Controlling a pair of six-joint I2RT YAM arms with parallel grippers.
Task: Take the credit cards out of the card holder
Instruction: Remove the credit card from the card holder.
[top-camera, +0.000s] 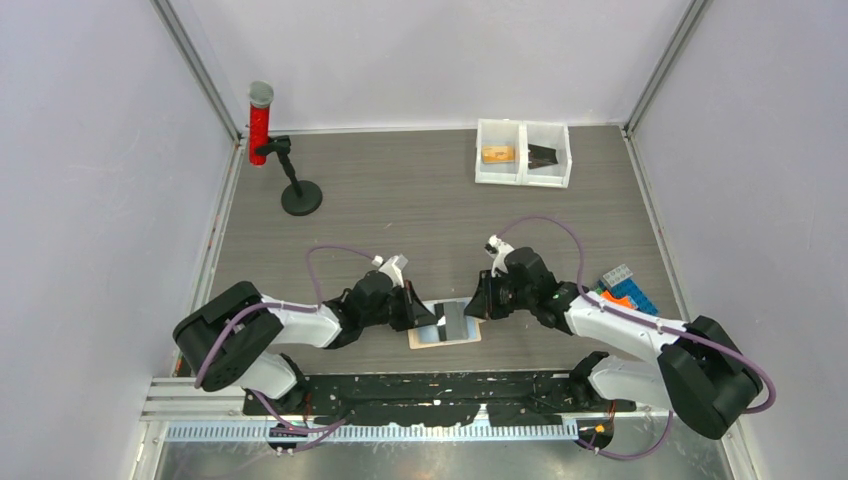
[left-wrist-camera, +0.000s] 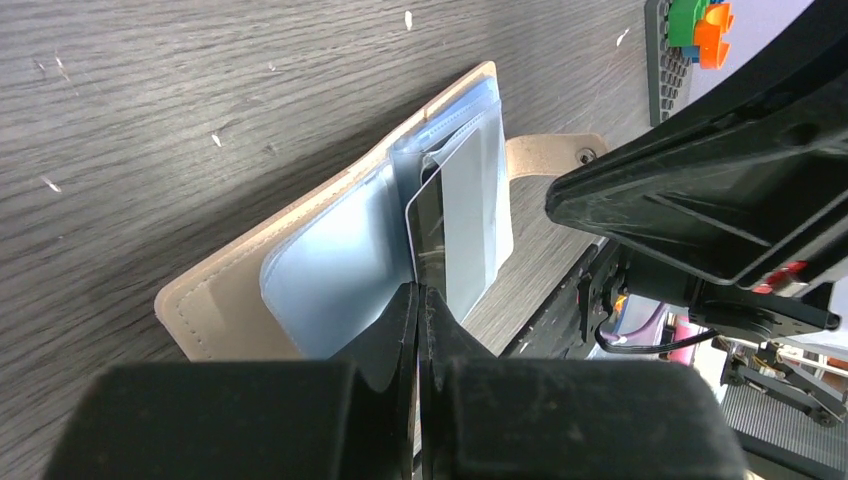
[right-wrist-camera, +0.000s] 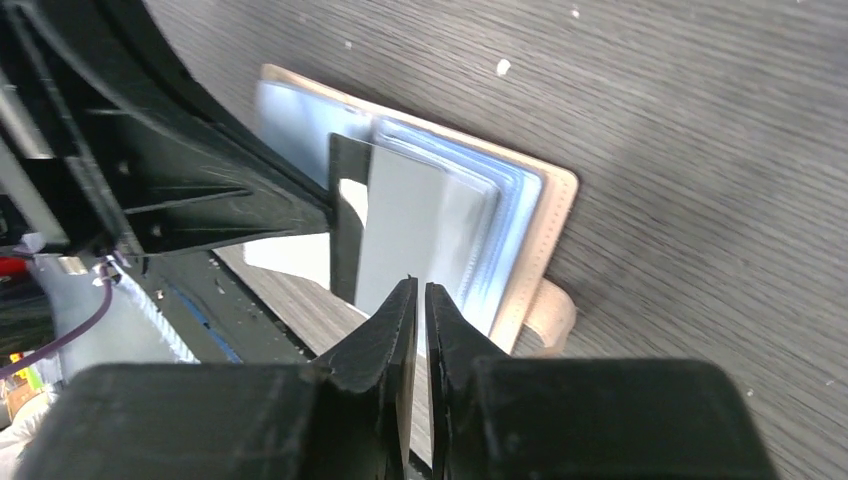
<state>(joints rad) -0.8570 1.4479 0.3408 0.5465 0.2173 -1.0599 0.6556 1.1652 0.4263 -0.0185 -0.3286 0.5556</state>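
The left tool (left-wrist-camera: 420, 300) is closed on the near edge of one of the credit cards (left-wrist-camera: 428, 225), a thin dark card which stands on its edge and comes partly out of a glossy grey-blue pocket (left-wrist-camera: 330, 280). The right tool (right-wrist-camera: 420, 295) reaches in from the opposite side, at 3 o'clock of the card. Its jaws stand almost together with a thin gap, at the edge of a plastic pocket page, and I cannot tell if they pinch it. The card holder (top-camera: 445, 343) lies open and flat on the tabletop (top-camera: 400, 200) between both tools, at about 6 o'clock of the surface in the top view. Its tan cover is under the pockets, and its snap tab (left-wrist-camera: 550, 155) points out toward the right arm. Further out, some coloured blocks (top-camera: 628, 290) lie at 4 o'clock, near the right arm. A white bin (top-camera: 522, 178) with two compartments stands at 1 o'clock, with an orange-tan block (top-camera: 497, 154) in its left compartment and something dark in the right one. A red cylinder (top-camera: 259, 125) in a black stand (top-camera: 300, 198) is at 10 o'clock.
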